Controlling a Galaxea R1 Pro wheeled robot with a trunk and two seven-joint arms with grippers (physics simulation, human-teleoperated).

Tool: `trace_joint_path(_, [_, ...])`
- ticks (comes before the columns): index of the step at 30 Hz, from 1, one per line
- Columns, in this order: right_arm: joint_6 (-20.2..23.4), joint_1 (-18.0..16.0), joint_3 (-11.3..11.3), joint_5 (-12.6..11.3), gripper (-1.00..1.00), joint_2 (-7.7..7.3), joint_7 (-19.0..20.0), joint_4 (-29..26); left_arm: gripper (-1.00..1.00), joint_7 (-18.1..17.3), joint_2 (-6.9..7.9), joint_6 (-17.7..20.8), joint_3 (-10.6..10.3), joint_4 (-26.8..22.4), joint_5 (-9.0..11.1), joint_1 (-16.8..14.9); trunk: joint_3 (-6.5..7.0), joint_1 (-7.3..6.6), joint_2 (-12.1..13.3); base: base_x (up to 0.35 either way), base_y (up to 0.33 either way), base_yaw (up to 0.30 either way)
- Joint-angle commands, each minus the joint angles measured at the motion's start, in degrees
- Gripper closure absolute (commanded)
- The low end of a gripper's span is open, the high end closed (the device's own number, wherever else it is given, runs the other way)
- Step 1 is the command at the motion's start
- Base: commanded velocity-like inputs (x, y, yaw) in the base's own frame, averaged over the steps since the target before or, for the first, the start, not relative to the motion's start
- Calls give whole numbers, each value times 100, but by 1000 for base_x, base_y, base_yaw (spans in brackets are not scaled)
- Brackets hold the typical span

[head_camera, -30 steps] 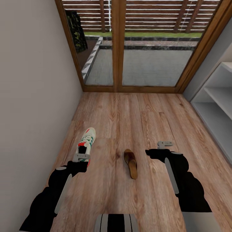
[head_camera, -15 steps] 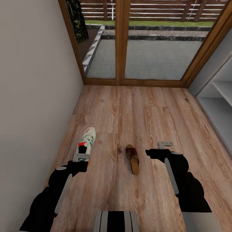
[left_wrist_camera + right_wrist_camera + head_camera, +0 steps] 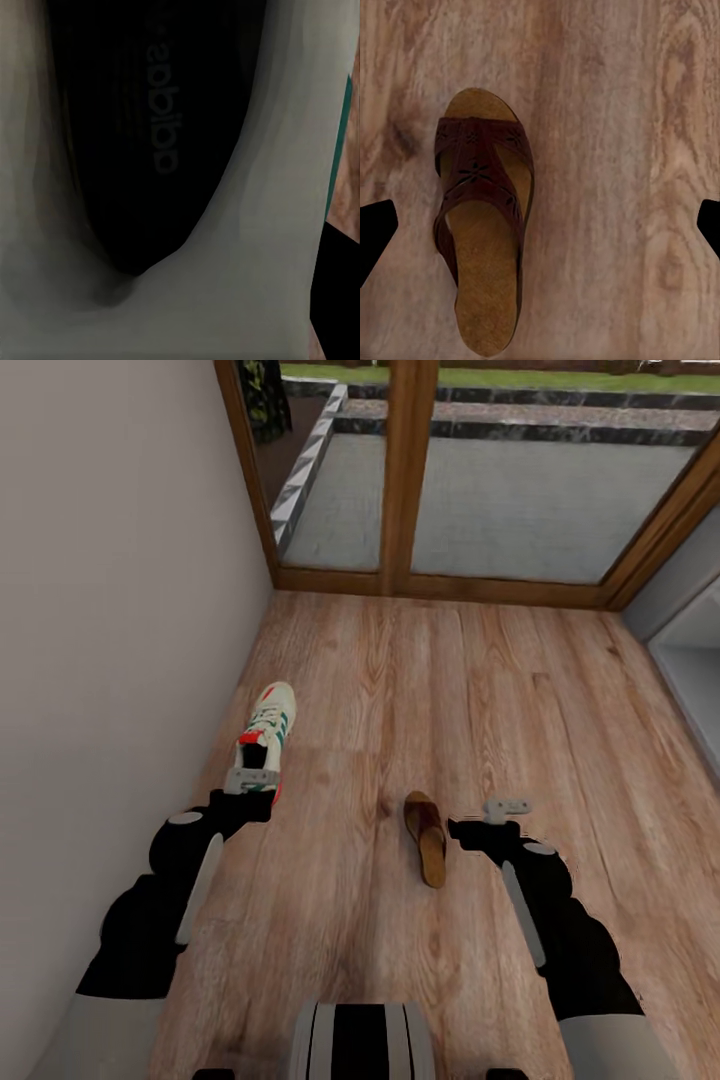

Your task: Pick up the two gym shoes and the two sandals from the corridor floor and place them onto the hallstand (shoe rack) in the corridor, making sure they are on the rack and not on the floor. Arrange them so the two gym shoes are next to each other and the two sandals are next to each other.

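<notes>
One cream gym shoe (image 3: 267, 728) with green stripes and a red tongue label sits by the left wall, its toe pointing away from me. My left gripper (image 3: 250, 781) is shut on its heel. The left wrist view looks into the gym shoe's (image 3: 150, 150) dark insole from very close, with one black finger (image 3: 335, 300) at the edge. One dark brown sandal (image 3: 426, 838) lies on the corridor floor (image 3: 450, 690). My right gripper (image 3: 508, 810) hovers open just right of it. In the right wrist view the sandal (image 3: 484, 225) lies on the planks, off-centre under the gripper (image 3: 540, 225). The hallstand (image 3: 695, 680) shows at the right edge.
A plain wall (image 3: 110, 610) runs close along the left. Wood-framed glass doors (image 3: 410, 490) close the far end of the corridor, with a patio behind them. Open plank floor stretches between the shoes and the doors.
The camera has tilted down and the scene has shifted up. My left gripper has moved away from me along the wall, taking the gym shoe with it. The right gripper has held still.
</notes>
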Motion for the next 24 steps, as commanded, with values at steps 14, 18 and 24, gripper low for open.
trace_joint_path(14, [-1635,2,-5,7,-100,-11,1,1790,100,-9,2,-1,-692,-5,-5,-979,-431,36,-19,0,0,141])
trace_joint_path(18, [-2029,7,-8,7,-100,-16,1,2300,100,-3,-1,-1,-916,-2,-5,-1213,-554,46,-24,0,0,141])
trace_joint_path(24, [-2649,9,-8,3,-100,-25,1,3024,100,-1,-2,-1,-981,-4,-5,-1391,-738,62,-32,0,0,141])
